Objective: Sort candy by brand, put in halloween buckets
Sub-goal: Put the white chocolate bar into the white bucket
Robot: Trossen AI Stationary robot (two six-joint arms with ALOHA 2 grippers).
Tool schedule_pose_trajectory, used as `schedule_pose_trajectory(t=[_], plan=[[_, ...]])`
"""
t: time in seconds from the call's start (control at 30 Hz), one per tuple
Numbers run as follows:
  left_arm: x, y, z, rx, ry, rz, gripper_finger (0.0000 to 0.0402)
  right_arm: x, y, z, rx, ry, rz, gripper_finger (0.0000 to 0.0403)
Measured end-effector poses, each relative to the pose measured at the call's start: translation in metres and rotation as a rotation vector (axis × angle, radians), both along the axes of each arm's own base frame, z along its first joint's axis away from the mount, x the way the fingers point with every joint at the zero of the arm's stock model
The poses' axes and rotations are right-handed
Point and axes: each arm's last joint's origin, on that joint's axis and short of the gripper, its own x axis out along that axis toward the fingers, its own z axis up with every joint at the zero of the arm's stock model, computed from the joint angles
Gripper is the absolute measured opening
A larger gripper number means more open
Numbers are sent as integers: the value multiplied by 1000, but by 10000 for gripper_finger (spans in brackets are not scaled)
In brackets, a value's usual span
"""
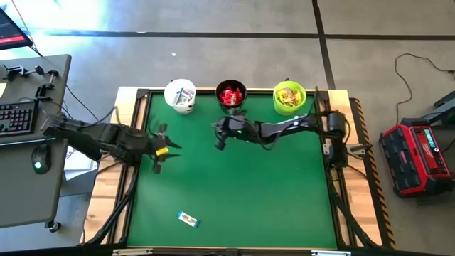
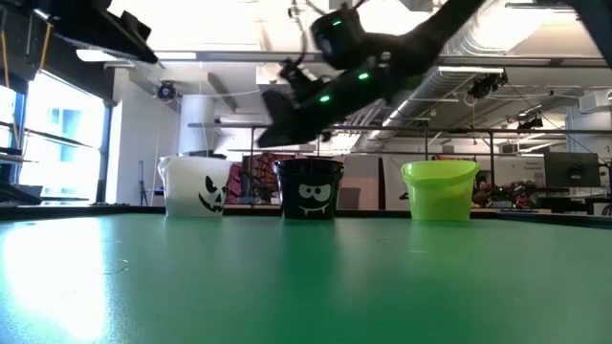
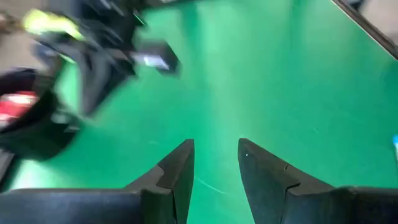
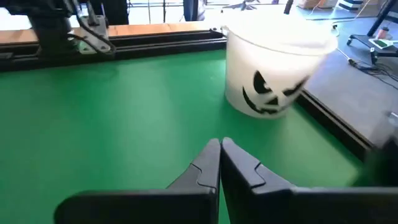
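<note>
Candy bar [image 1: 188,219] on mat, well apart from left end effector [image 1: 158,150], parted, empty; right end effector [image 1: 218,137] clenched, empty.

Green table mat [image 1: 249,192] under it all | wooden table edge [image 1: 106,192] showing round the mat | grey desk on the left with a keyboard [image 1: 15,117] and a mouse [image 1: 38,165] | red-and-black case [image 1: 418,158] on the concrete floor to the right

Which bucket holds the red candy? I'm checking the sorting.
The black bucket, the middle one of the three; the white bucket holds white-and-blue bars, the green bucket yellow packets.
</note>
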Motion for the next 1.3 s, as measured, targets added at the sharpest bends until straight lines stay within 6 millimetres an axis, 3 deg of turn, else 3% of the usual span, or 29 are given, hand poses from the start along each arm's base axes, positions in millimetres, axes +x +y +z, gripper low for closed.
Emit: schedule_pose_trajectory(t=[0.2, 0.4, 0.7, 1.07, 1.3], plan=[[23, -26, -21, -51, 152, -139, 117, -41, 21, -6, 13, 30, -27, 0], [42, -66, -48, -47, 260, -253, 117, -62, 35, -23, 28, 51, -67, 0], [47, -119, -92, -76, 434, -299, 144, -70, 47, -32, 49, 69, -63, 0], [65, -176, -105, -141, 498, -271, 192, -70, 48, -32, 18, 85, -42, 0], [78, -189, -117, -103, 513, -232, 211, -70, 49, -32, 8, 91, -32, 0]])
